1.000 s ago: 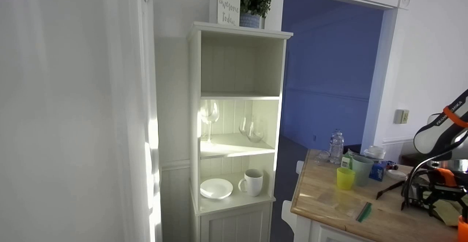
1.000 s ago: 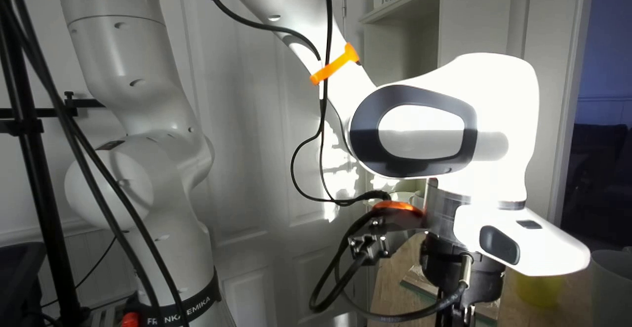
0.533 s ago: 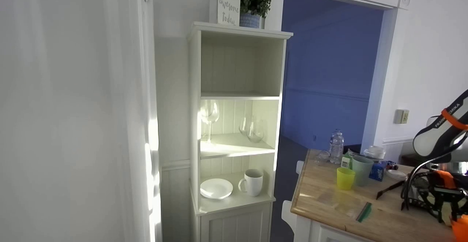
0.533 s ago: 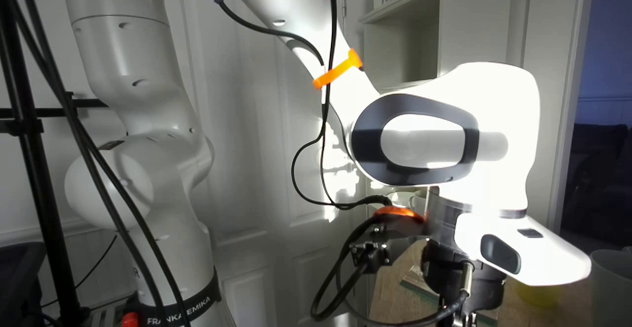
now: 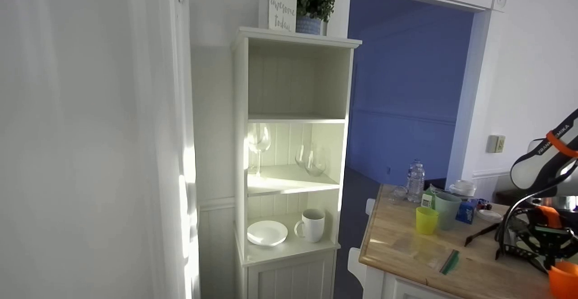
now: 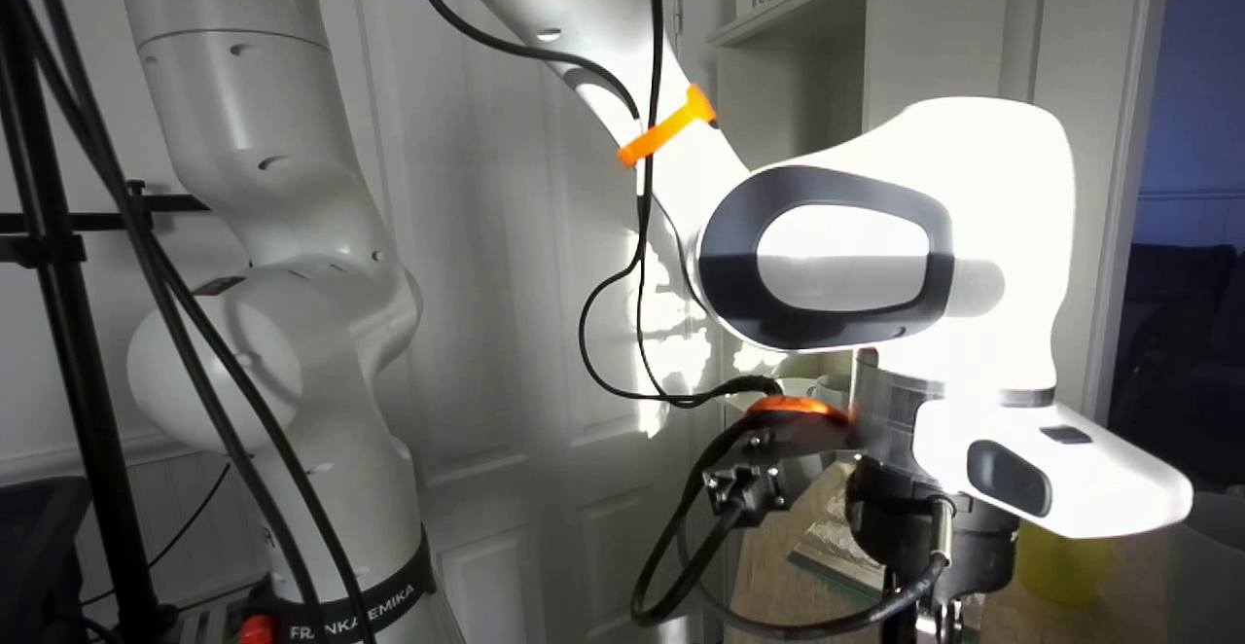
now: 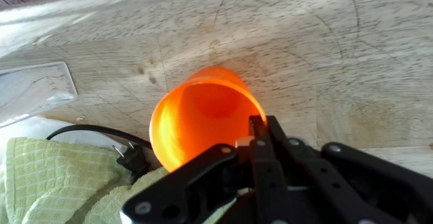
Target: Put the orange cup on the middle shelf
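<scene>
The orange cup fills the middle of the wrist view, its mouth toward the camera. My gripper is shut on its rim, with one finger inside the wall and one outside. In an exterior view the cup shows at the lower right edge, just below the dark gripper; whether its base touches the counter I cannot tell. The middle shelf of the white cabinet carries stemmed and stemless glasses, well to the left of the gripper. In an exterior view the fingers run out of the bottom of the picture.
On the wooden counter stand a yellow-green cup, a grey-green cup and a bottle. A green cloth and a black plug lie beside the orange cup. A plate and mug sit one level lower.
The gripper closed on the cup's rim, staying at about the same height. In an exterior view the orange cup has shifted left, with more of it showing.
</scene>
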`<state>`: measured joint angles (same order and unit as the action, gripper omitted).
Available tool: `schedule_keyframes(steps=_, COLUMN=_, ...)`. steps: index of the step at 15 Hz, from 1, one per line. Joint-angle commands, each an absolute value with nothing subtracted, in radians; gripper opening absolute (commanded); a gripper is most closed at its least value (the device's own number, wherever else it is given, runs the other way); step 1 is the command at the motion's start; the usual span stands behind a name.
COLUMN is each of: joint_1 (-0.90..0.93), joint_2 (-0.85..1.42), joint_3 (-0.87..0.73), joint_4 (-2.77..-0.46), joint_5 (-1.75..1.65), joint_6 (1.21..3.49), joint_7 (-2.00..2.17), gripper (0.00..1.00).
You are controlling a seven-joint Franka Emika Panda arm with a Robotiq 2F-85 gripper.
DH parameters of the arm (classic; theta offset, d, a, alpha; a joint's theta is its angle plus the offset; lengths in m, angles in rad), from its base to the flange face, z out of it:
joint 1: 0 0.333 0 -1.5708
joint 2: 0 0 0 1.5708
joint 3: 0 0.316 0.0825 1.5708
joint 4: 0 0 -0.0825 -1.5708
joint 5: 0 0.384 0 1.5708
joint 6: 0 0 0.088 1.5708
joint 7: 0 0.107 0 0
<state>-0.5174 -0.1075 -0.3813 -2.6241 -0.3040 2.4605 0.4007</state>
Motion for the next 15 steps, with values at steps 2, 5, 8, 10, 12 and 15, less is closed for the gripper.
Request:
schedule_keyframes(steps=2, joint_1=-0.5, joint_2=-0.215, joint_3=-0.375, joint_4=-2.678, joint_5=-0.333, joint_6=2.462, joint_7=0.336, gripper=0.01)
schedule_keyframes(steps=5, joint_1=-0.481, joint_2=-0.309, joint_3=-0.35, joint_4=-2.734, joint_5=-0.334, joint_6=2.485, joint_7=0.241, gripper=0.01)
schedule_keyframes(steps=8, joint_1=-0.456, joint_2=-0.418, joint_3=-0.289, joint_4=-2.776, joint_5=-0.334, joint_6=2.474, joint_7=0.192, gripper=0.01)
schedule_keyframes(steps=10, joint_1=-0.428, joint_2=-0.483, joint_3=-0.244, joint_4=-2.79, joint_5=-0.318, joint_6=2.451, joint_7=0.154, gripper=0.01)
schedule_keyframes(steps=12, joint_1=-0.377, joint_2=-0.5, joint_3=-0.197, joint_4=-2.746, joint_5=-0.29, joint_6=2.431, joint_7=0.116, gripper=0.01)
schedule_keyframes(steps=15, joint_1=-0.296, joint_2=-0.549, joint_3=-0.136, joint_4=-2.744, joint_5=-0.264, joint_6=2.426, joint_7=0.094, gripper=0.01)
